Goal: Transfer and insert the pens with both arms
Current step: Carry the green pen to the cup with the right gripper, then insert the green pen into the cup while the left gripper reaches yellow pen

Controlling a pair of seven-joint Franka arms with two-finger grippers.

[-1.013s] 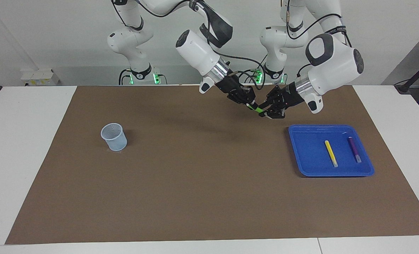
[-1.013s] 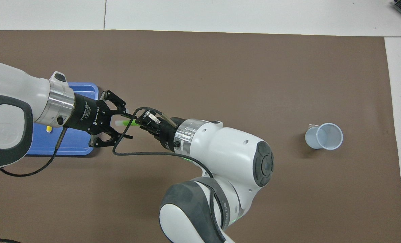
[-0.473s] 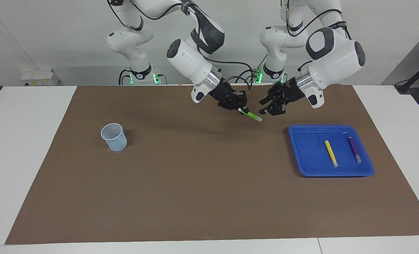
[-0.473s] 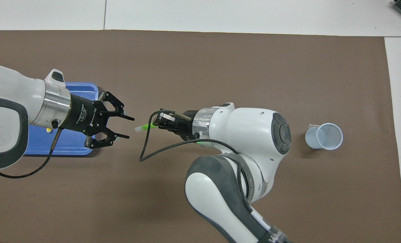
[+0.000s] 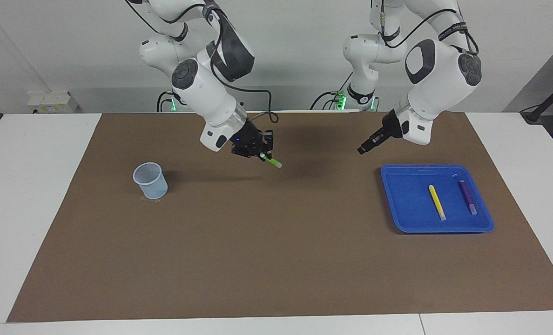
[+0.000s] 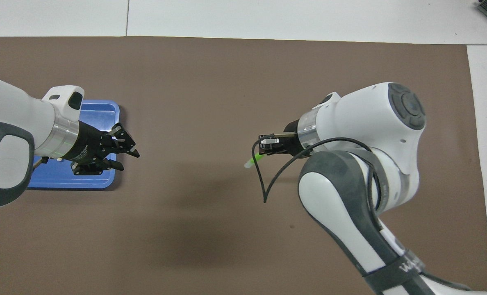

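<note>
Brown mat (image 5: 276, 260) is covering most of the table w/ plenty of bare room mid-table. Blue tray (image 5: 404, 223) is sitting toward the left arm's end, holding the yellow pen (image 5: 436, 202) & purple pen (image 5: 468, 197), lying side by side, apart. Pale cup (image 5: 150, 180) is standing upright toward the right arm's end, well apart from the tray.

Right gripper (image 5: 254, 151) is hanging over the mat between cup & tray, pinching the green pen (image 5: 272, 162) near one end; pale tip is pointing down, slantwise. Left gripper (image 5: 363, 150) is hovering over the mat just by the tray's edge nearer the robots, holding nothing; its fingers stand about half open.

Pen's prob. light, stiff, smooth, so apt to swivel in a pinch; best gripped mid-barrel. Cup looks light, narrow-mouthed, prob. tips if its rim's nudged. Path to the cup is looking clear.
</note>
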